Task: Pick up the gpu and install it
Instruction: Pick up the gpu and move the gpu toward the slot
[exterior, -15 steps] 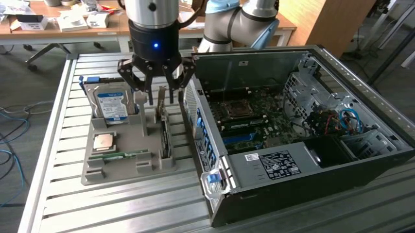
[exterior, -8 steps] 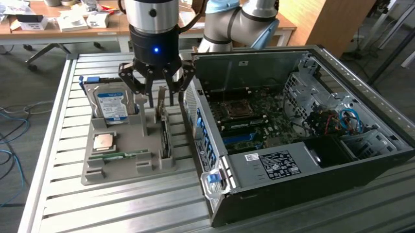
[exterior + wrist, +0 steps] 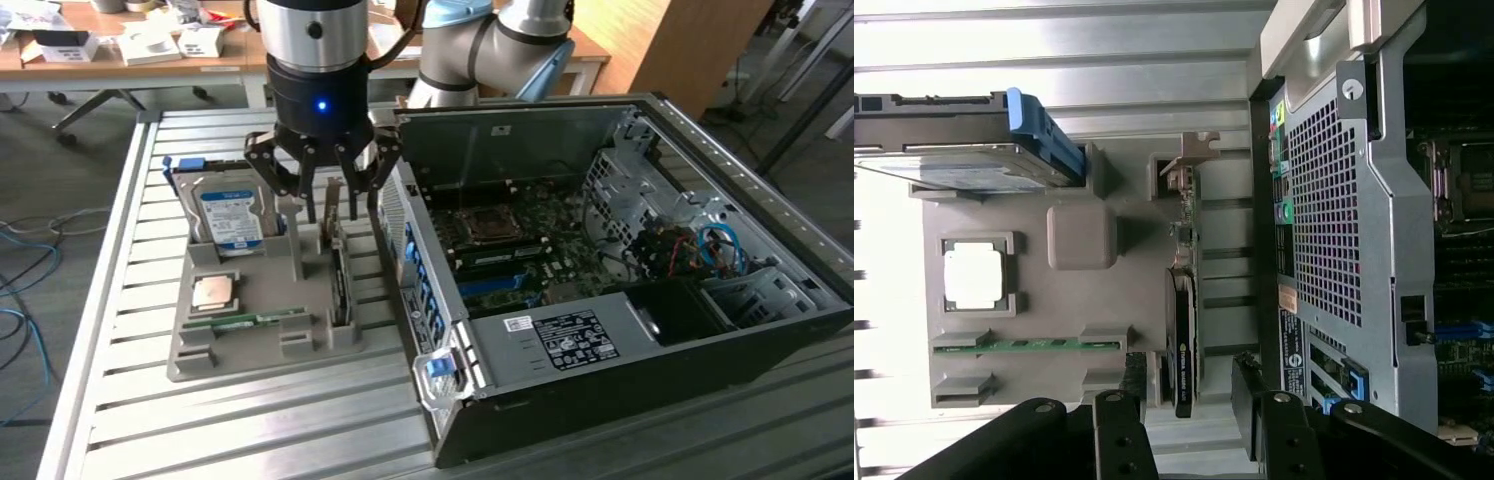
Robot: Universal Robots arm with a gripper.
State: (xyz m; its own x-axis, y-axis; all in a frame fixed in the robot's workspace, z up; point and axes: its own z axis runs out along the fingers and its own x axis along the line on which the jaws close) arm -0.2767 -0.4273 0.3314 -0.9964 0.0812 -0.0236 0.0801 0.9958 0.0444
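Bench (image 3: 120, 330) slats carry the open computer case (image 3: 601, 420) on the exterior view's right of the gripper (image 3: 324, 198), the grey tray (image 3: 267, 290) beneath it, the hard drive (image 3: 227, 215) just beside its fingers, which are spread wide and hold nothing, and the gpu (image 3: 338, 285) standing on edge in the tray below them.

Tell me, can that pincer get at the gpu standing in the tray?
Probably yes. The open pincer hangs above the gpu, which stands on edge in the tray with its top edge bare; the hard drive and the case sit off to either side.
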